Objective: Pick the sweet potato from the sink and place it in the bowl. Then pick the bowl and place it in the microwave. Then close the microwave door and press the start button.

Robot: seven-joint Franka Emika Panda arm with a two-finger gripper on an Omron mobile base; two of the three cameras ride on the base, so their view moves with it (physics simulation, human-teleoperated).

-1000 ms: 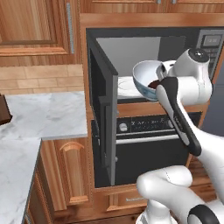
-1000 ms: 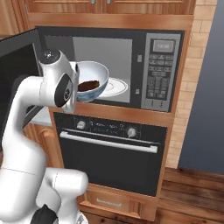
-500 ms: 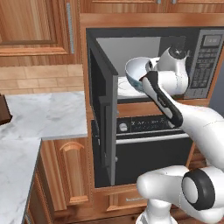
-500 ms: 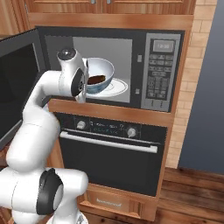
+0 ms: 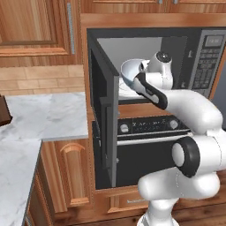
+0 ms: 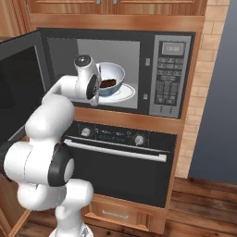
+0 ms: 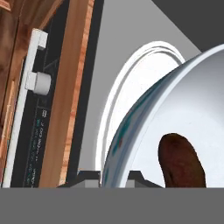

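Both finger tips (image 7: 92, 178) are closed on the rim of the bowl (image 6: 111, 77), one on each side of the wall, as seen in the hand view. The sweet potato (image 6: 108, 83) is carried inside the bowl, lying against its white inner wall. The bowl is held tilted inside the microwave (image 6: 176, 74), above the white turntable plate (image 6: 126, 95), at about 3 o'clock from the gripper (image 6: 97, 88) in the right base view. The microwave door (image 5: 106, 128) is swung wide open. An oven (image 6: 125, 166) is set directly below, at 6 o'clock.
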